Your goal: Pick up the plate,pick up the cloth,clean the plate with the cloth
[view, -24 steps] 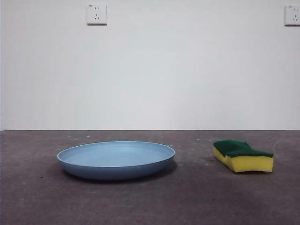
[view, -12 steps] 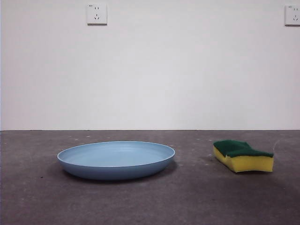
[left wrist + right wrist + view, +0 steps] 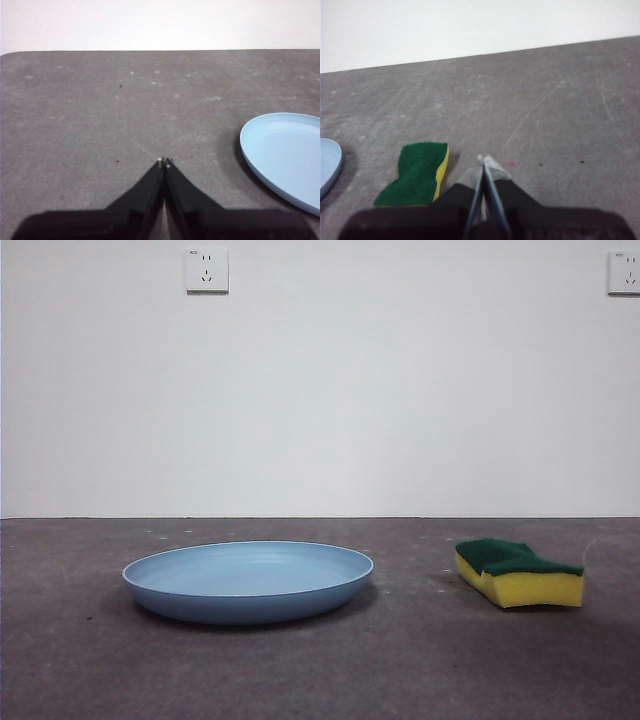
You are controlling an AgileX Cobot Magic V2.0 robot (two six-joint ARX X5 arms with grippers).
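The light-blue plate (image 3: 248,580) lies flat on the grey table, left of centre in the front view. Its rim (image 3: 285,155) also shows in the left wrist view, off to one side of my left gripper (image 3: 163,161), which is shut and empty above bare table. The cloth (image 3: 518,573) is a yellow sponge with a dark green top, resting on the table right of the plate. In the right wrist view the cloth (image 3: 416,173) lies just beside my right gripper (image 3: 482,160), which is shut and holds nothing. Neither gripper shows in the front view.
A white wall stands behind the table with two sockets, one (image 3: 206,270) at upper left and one (image 3: 624,272) at upper right. The table's far edge (image 3: 160,50) runs across the left wrist view. A sliver of the plate (image 3: 327,165) shows in the right wrist view.
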